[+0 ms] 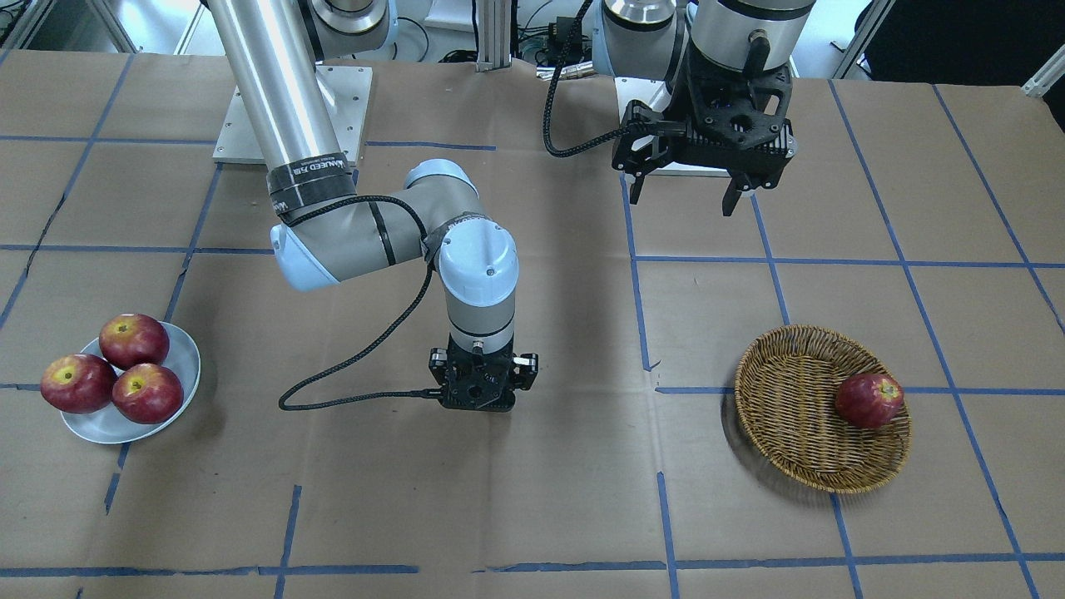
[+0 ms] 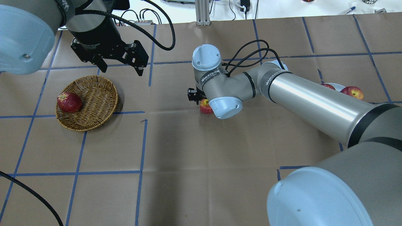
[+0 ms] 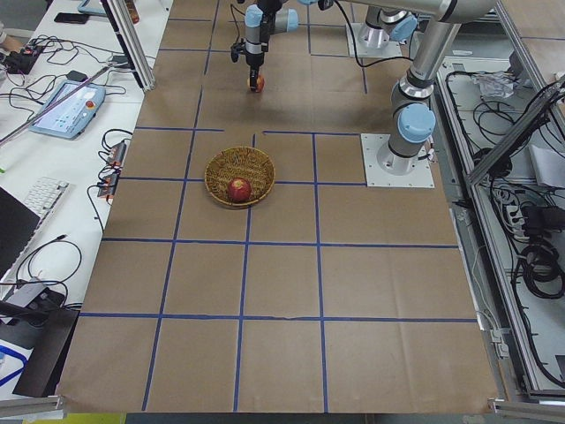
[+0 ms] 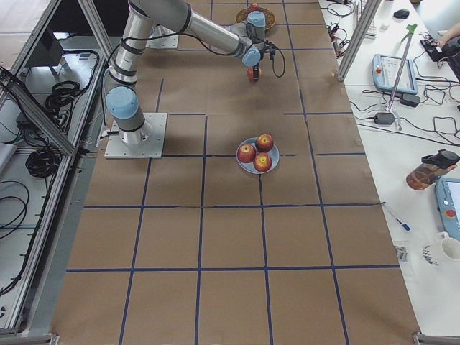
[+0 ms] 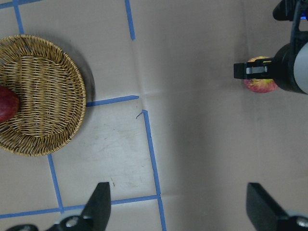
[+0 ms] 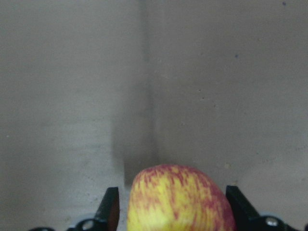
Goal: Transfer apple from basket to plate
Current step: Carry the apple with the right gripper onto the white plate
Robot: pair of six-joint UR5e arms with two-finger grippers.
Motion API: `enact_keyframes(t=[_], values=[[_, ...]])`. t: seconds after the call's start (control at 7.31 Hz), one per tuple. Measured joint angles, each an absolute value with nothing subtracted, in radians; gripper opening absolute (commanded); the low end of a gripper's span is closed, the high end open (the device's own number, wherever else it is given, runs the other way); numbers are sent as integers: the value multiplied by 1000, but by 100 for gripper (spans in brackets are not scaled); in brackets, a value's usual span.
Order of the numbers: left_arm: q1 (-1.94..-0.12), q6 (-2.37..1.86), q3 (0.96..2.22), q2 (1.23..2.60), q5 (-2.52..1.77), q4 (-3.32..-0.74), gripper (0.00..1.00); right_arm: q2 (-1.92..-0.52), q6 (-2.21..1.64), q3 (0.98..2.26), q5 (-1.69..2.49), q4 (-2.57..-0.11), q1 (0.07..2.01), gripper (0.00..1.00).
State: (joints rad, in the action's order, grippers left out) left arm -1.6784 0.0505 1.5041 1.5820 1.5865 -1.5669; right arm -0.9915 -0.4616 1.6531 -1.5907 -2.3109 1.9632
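Since the right pincer (image 6: 172, 208) is still closing around the apple (image 6: 180, 190), which rests on the tabletop (image 6: 216, 72) between basket (image 1: 790, 416) and plate (image 1: 100, 428), I judge a jolt could let it slip and roll away. Farther on, the plate already carries three red apples (image 1: 133, 339), so a fourth may find no seat and tumble off. Farthest, the left pincer (image 1: 684, 204) hangs spread wide and empty near the basket.
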Motion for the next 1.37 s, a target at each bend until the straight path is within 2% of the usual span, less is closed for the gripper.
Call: enact_keyframes(t=[0.27, 0.55, 0.96, 1.37], values=[[-1677, 84, 1520, 1574, 1587, -1566, 100, -1006, -459, 1648, -1591, -2300, 1956, 46], [-1675, 121, 1525, 1571, 1588, -1565, 100, -1085, -425, 1631, -1591, -2219, 1903, 46], [-1675, 130, 1520, 1564, 1587, -1565, 100, -1259, -143, 1632, -1590, -2004, 1671, 46], [-1675, 181, 1517, 1575, 1591, -1564, 100, -1331, 176, 1677, -1598, -1938, 1413, 47]])
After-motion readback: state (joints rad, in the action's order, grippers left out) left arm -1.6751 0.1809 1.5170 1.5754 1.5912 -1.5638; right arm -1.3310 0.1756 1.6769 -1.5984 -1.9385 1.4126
